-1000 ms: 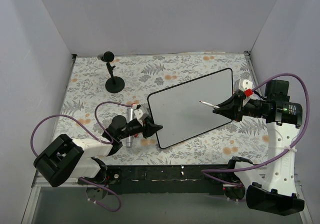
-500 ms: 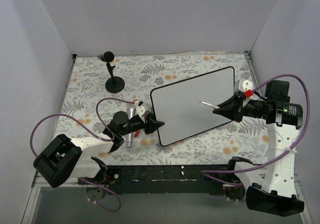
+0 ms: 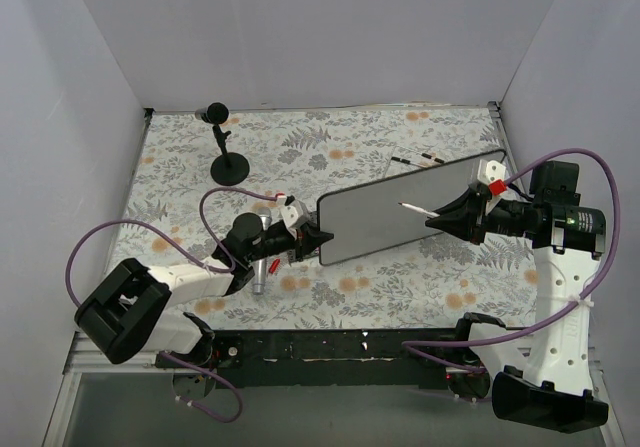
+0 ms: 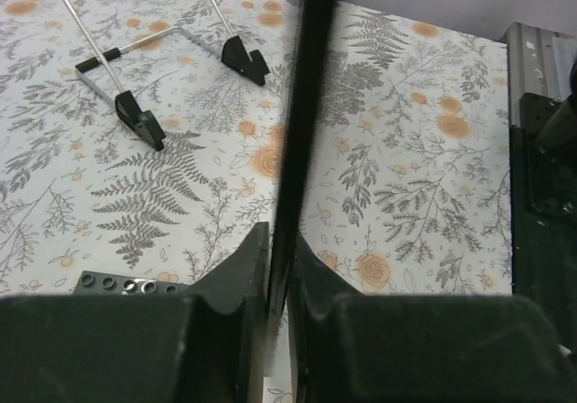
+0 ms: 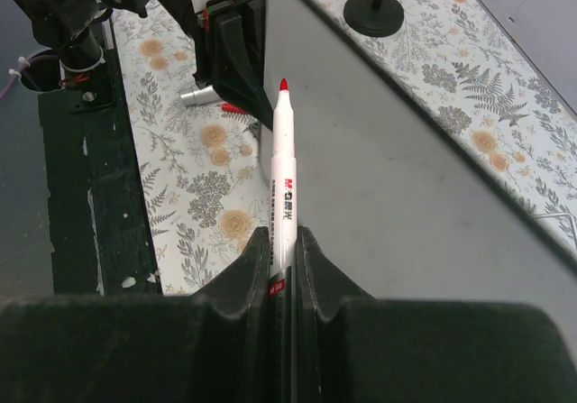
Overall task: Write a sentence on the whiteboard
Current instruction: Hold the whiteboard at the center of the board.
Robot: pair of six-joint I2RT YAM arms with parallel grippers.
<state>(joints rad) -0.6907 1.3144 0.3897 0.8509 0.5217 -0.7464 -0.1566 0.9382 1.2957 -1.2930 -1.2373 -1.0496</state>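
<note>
The whiteboard (image 3: 400, 217) is tilted up on its long edge, and its face looks grey and blank; no red letters show on it. My left gripper (image 3: 312, 239) is shut on its left corner. In the left wrist view the board's thin black edge (image 4: 306, 105) runs up from between the jaws of the left gripper (image 4: 279, 268). My right gripper (image 3: 440, 219) is shut on a white marker (image 5: 285, 178) with a red tip, which points at the board's face (image 5: 388, 178) without touching it. The right gripper (image 5: 284, 241) holds the marker near its back end.
A wire stand with black feet (image 4: 135, 114) lies flat behind the board and also shows in the top view (image 3: 415, 157). A black round-base post (image 3: 230, 167) stands at the back left. A silver cylinder (image 3: 258, 272) and a red cap (image 3: 272, 265) lie by my left arm.
My left gripper has lifted the board's left side, so the board went from tilted to standing steeper, which uncovered the wire stand behind it. The right arm with the marker has not moved.
</note>
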